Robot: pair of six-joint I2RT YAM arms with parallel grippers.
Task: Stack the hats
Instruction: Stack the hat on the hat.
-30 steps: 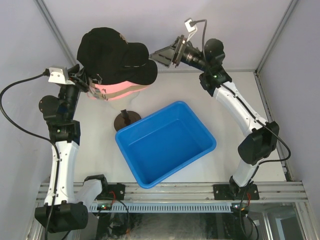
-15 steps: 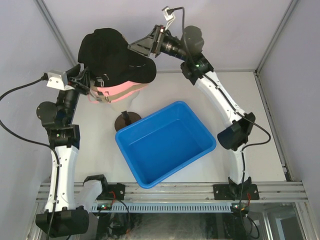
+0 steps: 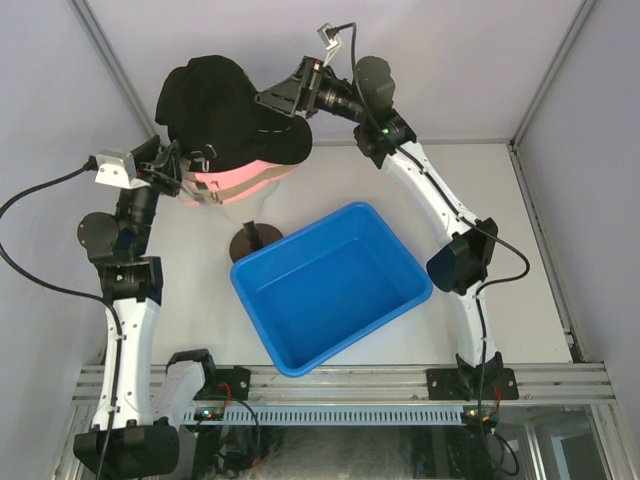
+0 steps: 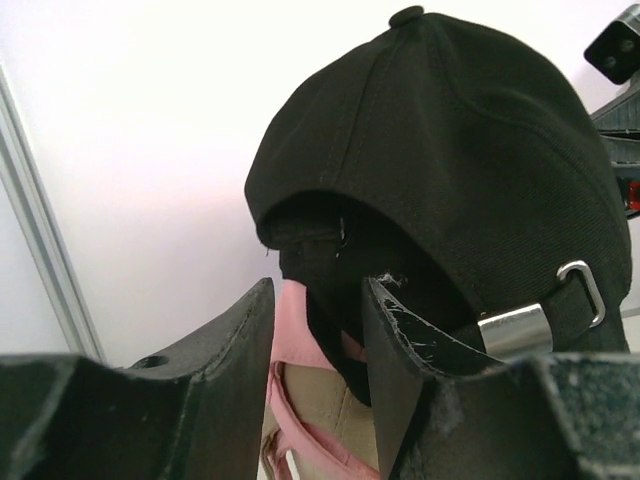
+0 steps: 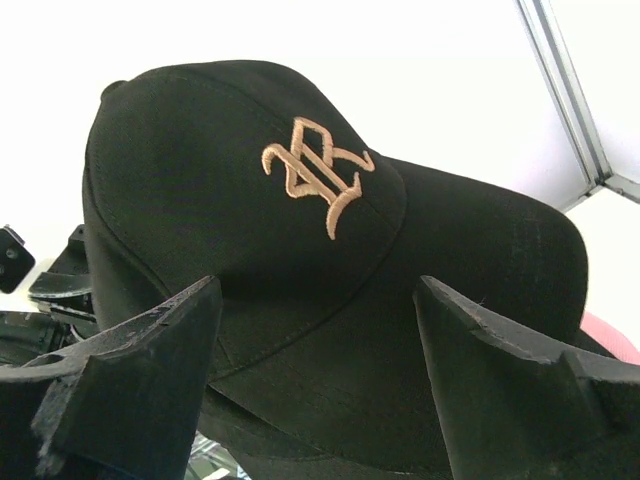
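Observation:
The hats sit stacked on a mannequin head at the back left. The top one is a black cap (image 3: 215, 100) with a tan embroidered mark (image 5: 315, 185). Under it show a pink hat (image 3: 245, 178) and a tan hat (image 4: 330, 410). My left gripper (image 3: 188, 172) is at the back of the stack, jaws partly apart. Pink strap (image 4: 295, 330) and black fabric show in the gap (image 4: 318, 285). My right gripper (image 3: 270, 100) is wide open at the black cap's front, one finger before its crown and one before its brim (image 5: 318, 290), holding nothing.
A blue plastic bin (image 3: 295, 235) stands in the middle of the table, just right of the mannequin's brown base (image 3: 252, 240). Grey walls and a metal frame post (image 3: 110, 55) close in behind the stack.
The right arm swung left from beside the brim to right up against the black cap's front. The left gripper drew back slightly from the stack and its jaws widened a little.

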